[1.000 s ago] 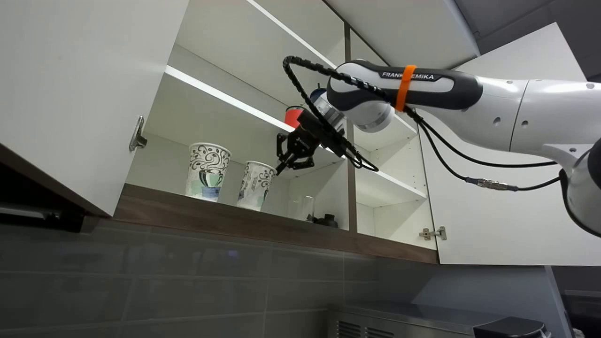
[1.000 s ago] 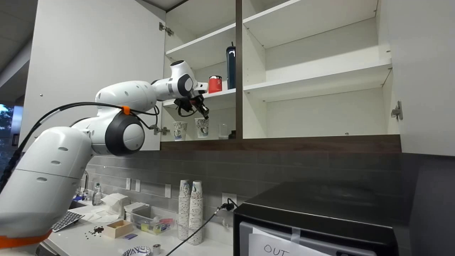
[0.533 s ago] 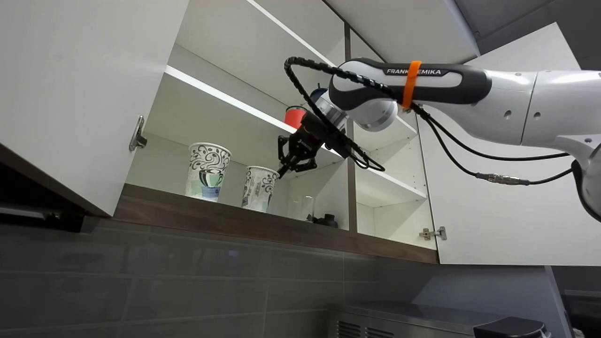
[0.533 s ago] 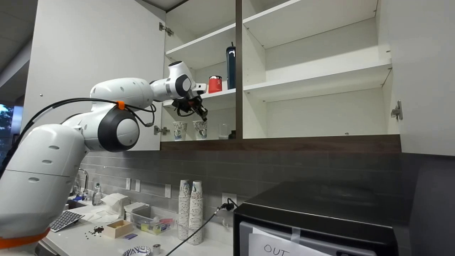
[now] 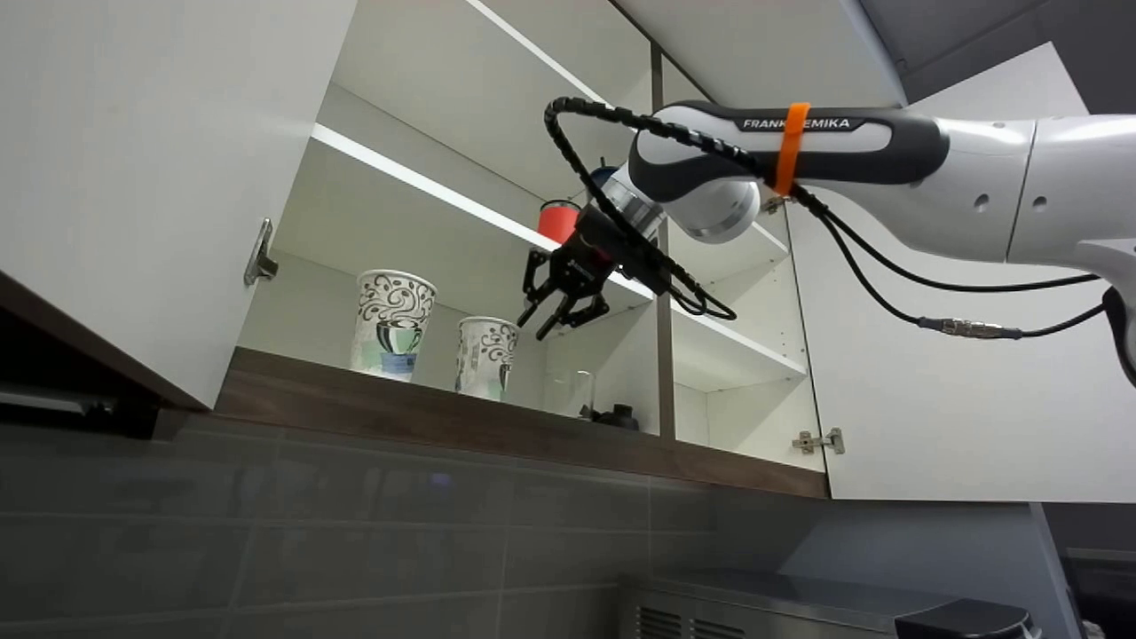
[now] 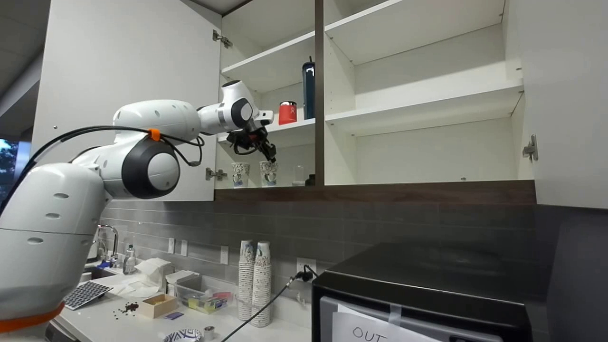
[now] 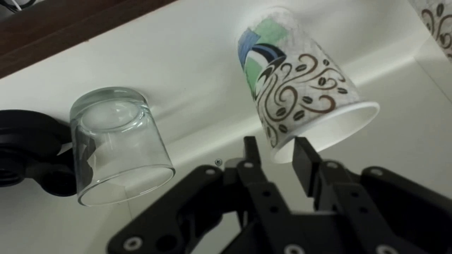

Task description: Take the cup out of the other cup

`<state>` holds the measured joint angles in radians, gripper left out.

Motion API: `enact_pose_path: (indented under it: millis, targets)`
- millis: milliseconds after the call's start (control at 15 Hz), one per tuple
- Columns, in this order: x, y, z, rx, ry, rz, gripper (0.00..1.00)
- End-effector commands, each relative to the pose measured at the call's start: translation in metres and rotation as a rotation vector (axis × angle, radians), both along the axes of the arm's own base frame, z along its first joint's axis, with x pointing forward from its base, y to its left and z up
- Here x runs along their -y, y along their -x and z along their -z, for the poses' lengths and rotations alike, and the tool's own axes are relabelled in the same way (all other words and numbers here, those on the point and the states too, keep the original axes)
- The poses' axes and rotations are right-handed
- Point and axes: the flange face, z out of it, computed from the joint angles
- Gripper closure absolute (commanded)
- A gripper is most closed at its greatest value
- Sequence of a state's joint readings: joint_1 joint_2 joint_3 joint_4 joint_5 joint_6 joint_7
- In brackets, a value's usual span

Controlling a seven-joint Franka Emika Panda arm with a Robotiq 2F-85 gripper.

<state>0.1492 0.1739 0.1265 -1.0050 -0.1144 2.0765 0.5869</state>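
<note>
The cup (image 5: 486, 359), white with a dark swirl pattern, stands upright on the cabinet's bottom shelf in both exterior views (image 6: 268, 175). In the wrist view (image 7: 293, 81) its rim faces my gripper. The other cup (image 5: 393, 326), with a similar pattern, stands apart beside it, also upright (image 6: 240, 175); only a part shows at the wrist view's top right corner (image 7: 436, 21). My gripper (image 5: 531, 329) is open at the cup's rim, with a gap between its fingers (image 7: 276, 141). One finger covers part of the rim; I cannot tell whether it touches.
A clear glass (image 7: 120, 148) stands on the same shelf, with a black object (image 7: 31, 148) beside it. A red cup (image 6: 287, 113) and a dark tall bottle (image 6: 308, 90) stand on the shelf above. A brown ledge (image 5: 426, 408) edges the cabinet's bottom.
One second ago my gripper was shut on the cup's rim and held the cup tilted. The cup has come down and now stands upright. The fingers have parted and the arm has shifted slightly.
</note>
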Motion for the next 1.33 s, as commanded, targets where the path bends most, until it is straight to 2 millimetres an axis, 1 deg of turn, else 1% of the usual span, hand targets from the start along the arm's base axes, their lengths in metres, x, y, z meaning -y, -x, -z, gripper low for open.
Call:
enact_pose_path:
  millis: [0,67,267,333,600,800,1067,1267]
  targets:
    - [-0.001,0.009,0.002,0.013,-0.013,-0.005,0.36]
    - [-0.001,0.011,0.003,0.011,-0.017,-0.01,0.29]
    - [0.0,0.02,0.005,-0.007,-0.004,-0.014,0.05]
    - [0.0,0.023,0.006,-0.014,-0.002,-0.033,0.01]
    - [0.005,0.043,0.005,0.011,0.037,-0.067,0.0]
    - [0.007,0.062,0.012,-0.004,0.081,-0.13,0.0]
    - [0.01,0.102,0.02,-0.053,0.141,-0.27,0.0]
    - [0.017,0.138,0.024,-0.048,0.205,-0.329,0.0]
